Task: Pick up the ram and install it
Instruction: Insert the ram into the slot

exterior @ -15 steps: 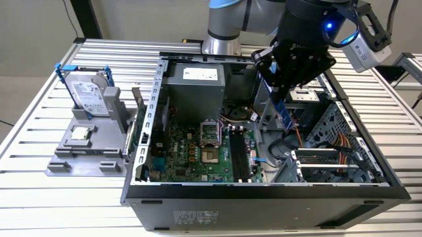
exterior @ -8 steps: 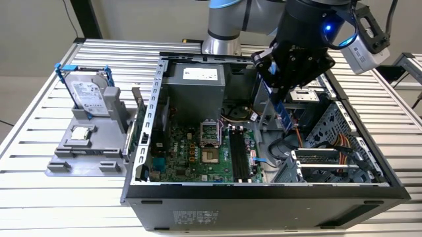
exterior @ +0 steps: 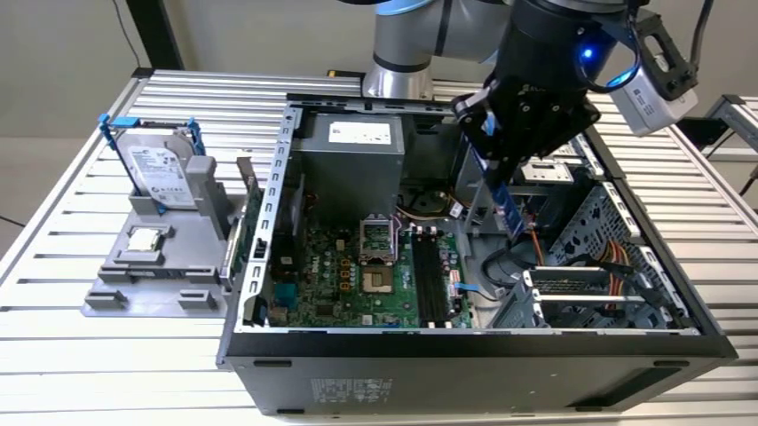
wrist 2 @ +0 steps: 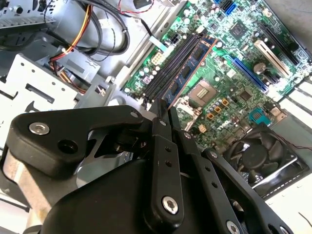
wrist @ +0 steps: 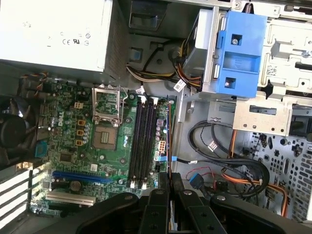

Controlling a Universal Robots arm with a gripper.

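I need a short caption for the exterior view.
Gripper holds the ram upright above the open computer case.

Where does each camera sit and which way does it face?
Exterior view: off the arm, above, facing the open computer case; arm and hand holding the ram show.
Second wrist view: behind the hand, facing the motherboard along the ram.
First wrist view: above the hand, looking down on the motherboard.
Shared: both wrist views show the memory slots.

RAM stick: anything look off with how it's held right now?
Nothing stands out. The ram hangs edge-down in the gripper with the jaws shut on it, above the black slots, not yet seated. No visible damage.
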